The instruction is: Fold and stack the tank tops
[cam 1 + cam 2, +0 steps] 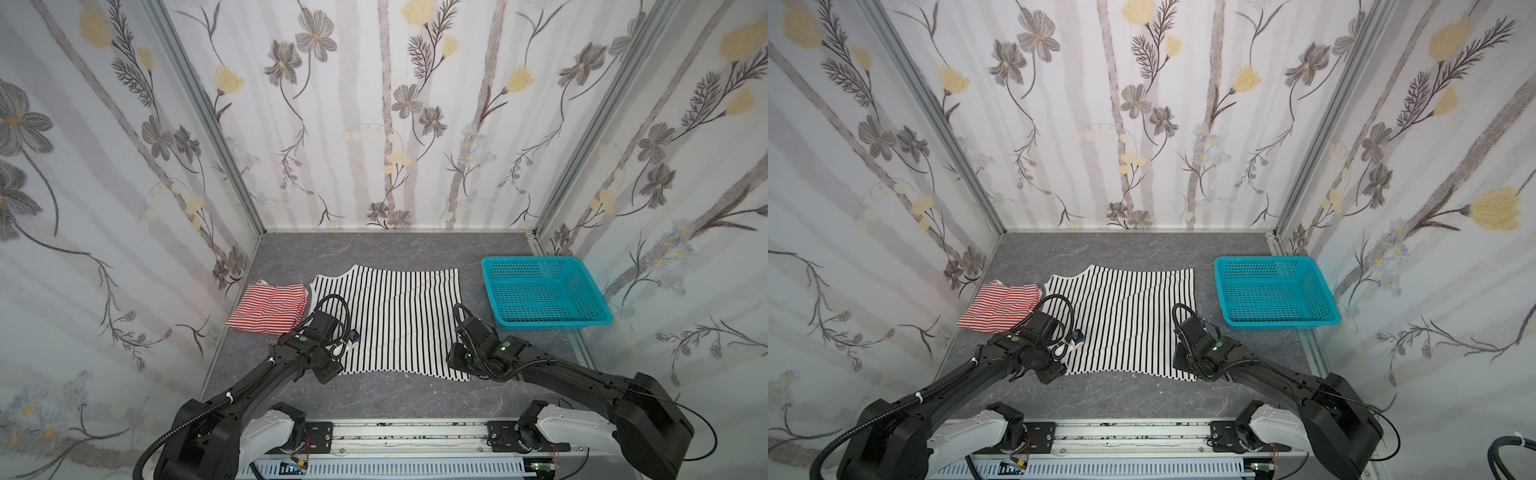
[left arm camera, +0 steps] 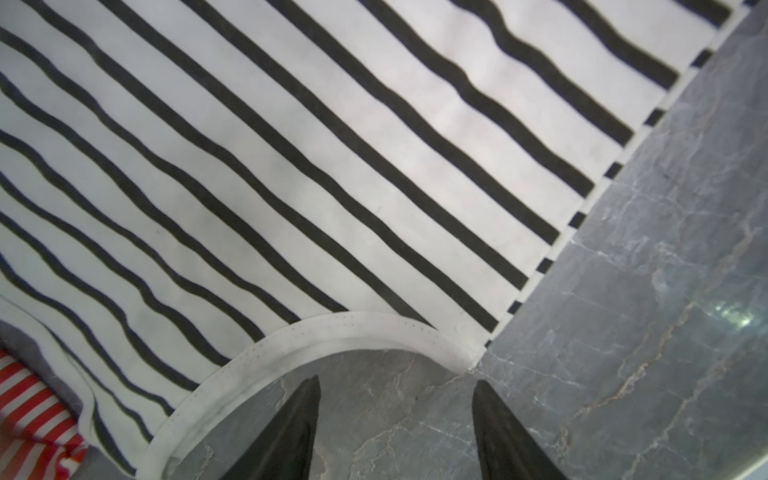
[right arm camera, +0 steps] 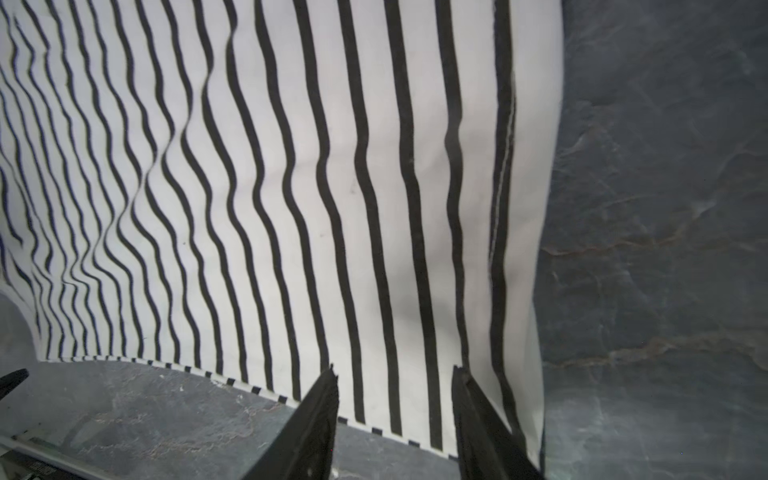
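Grey marbled tabletop (image 1: 374, 249), black-and-white striped tank top (image 1: 399, 316) spread flat mid-table, red-and-white striped tank top (image 1: 270, 307) folded just beside it, turquoise mesh basket (image 1: 552, 322) apart, right side

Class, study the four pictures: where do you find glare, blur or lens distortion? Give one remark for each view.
Both top views: wide-angle distortion splays the frame posts outward; light soft, no hard shadows. Left wrist view: glare whitens a patch of the table; the red-and-white tank top is blurred. Right wrist view: the black-and-white tank top looks smeared along its edge beside the table.
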Tool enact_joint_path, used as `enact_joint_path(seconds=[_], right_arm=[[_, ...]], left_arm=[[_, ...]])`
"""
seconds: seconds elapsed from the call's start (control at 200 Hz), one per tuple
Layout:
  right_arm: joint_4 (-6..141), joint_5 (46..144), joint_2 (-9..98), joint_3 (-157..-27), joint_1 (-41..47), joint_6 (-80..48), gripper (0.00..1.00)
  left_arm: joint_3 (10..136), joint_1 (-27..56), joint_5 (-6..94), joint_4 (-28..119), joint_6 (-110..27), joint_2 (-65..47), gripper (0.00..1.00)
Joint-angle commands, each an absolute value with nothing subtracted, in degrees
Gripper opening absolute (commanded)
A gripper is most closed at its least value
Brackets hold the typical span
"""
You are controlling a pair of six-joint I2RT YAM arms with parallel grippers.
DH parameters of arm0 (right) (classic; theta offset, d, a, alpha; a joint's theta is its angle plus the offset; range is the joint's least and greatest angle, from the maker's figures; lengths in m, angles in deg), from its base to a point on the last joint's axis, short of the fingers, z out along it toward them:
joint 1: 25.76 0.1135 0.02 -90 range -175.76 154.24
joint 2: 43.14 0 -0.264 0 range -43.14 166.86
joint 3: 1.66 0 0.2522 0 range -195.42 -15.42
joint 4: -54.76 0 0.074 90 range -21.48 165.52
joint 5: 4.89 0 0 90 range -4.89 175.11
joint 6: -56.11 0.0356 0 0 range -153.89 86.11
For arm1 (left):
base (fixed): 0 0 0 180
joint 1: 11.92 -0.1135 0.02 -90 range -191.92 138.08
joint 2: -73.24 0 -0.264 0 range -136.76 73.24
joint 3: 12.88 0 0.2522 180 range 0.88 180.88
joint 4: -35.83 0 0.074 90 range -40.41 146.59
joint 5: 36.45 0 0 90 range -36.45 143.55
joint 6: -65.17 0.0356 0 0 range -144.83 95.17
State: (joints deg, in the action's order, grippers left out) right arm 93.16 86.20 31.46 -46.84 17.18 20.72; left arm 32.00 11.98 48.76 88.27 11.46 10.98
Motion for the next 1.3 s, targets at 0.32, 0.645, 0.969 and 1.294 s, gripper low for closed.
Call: enact_joint_path(seconds=[0.32, 0.645, 0.969, 1.294], right_arm=[[98.8, 85.0, 21.0, -38.1, 16.6, 29.6, 0.46], [96.4, 87.0, 21.1, -36.9, 16.6, 31.2, 0.34], [97.0, 86.9, 19.4, -37.5, 16.5, 31.5, 0.09], [98.9, 86.4, 20.7, -42.3, 16.5, 29.9, 0.0]], left_arm=[[34.3, 14.3, 46.1, 89.0, 13.0, 12.6, 0.62], [32.9, 16.5, 46.3, 86.4, 13.3, 11.5, 0.63], [31.9, 17.0, 45.0, 85.8, 13.8, 10.3, 0.63], [30.8, 18.1, 45.2, 85.9, 15.6, 9.0, 0.62]])
